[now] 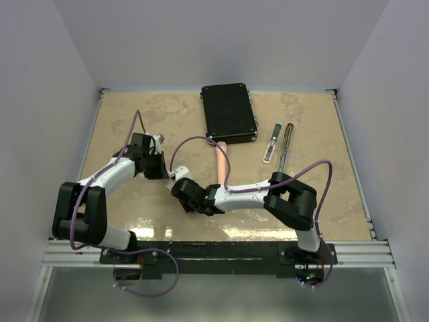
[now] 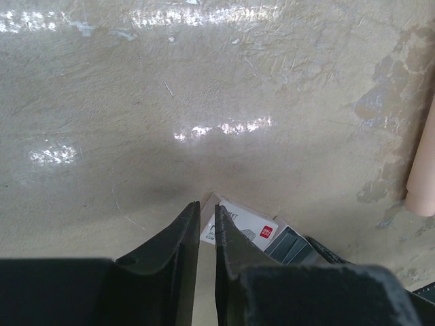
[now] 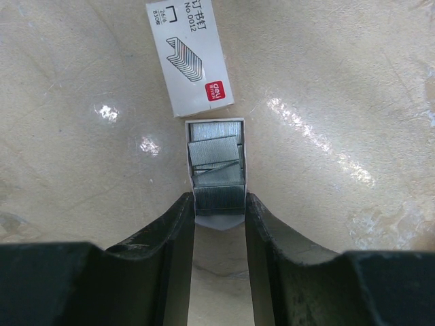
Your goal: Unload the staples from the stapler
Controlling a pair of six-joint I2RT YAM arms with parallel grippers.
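The staples [image 3: 215, 163] are silvery-grey strips lying jumbled in a small white paper tray [image 3: 219, 223]. My right gripper [image 3: 219, 200] is shut on the near end of that tray, one finger on each side. The tray's white sleeve [image 3: 189, 58], with its red mark, lies flat just beyond it. My left gripper [image 2: 207, 212] hovers at the sleeve's corner [image 2: 245, 221], its jaws a narrow gap apart with table showing between them. The staples [image 2: 289, 246] appear beside it. From above, both grippers [image 1: 174, 181] meet left of centre. I cannot make out a whole stapler.
A pink handle-shaped piece [image 1: 221, 164] lies just right of the grippers, also seen at the edge of the left wrist view [image 2: 423, 170]. A black case [image 1: 229, 113] sits at the back centre. Two slim metal bars [image 1: 280, 142] lie right of the case.
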